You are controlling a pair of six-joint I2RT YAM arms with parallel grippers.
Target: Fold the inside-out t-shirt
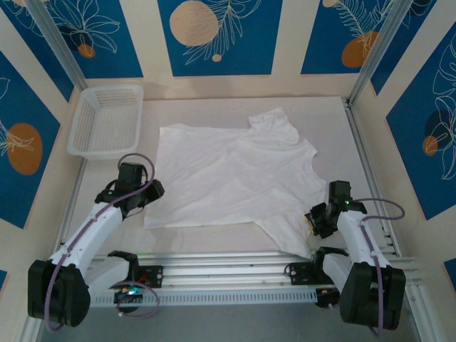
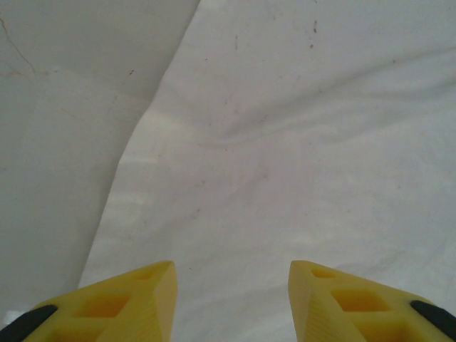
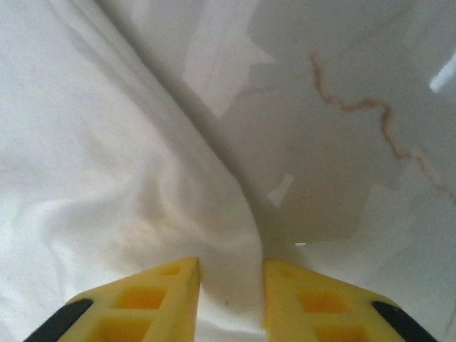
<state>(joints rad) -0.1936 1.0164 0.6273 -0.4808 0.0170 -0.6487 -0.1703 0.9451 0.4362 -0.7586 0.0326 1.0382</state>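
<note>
— Where is the white short-sleeved t-shirt (image 1: pixel 235 174) of thin wrinkly cloth?
— Spread out in the middle of the white counter (image 1: pixel 335 117), with one corner drawn toward the near right. The white plastic mesh basket (image 1: pixel 110 90) sits near its far-left corner, not touching.
— The left hand (image 2: pixel 231 274)?
— At the shirt's near-left edge, its yellow fingers (image 2: pixel 135 299) apart above the cloth, nothing between them.
— And the right hand (image 3: pixel 229 271)?
— At the near-right corner, fingers drawn close, closing on the edge of the shirt, not yet pinching it.
</note>
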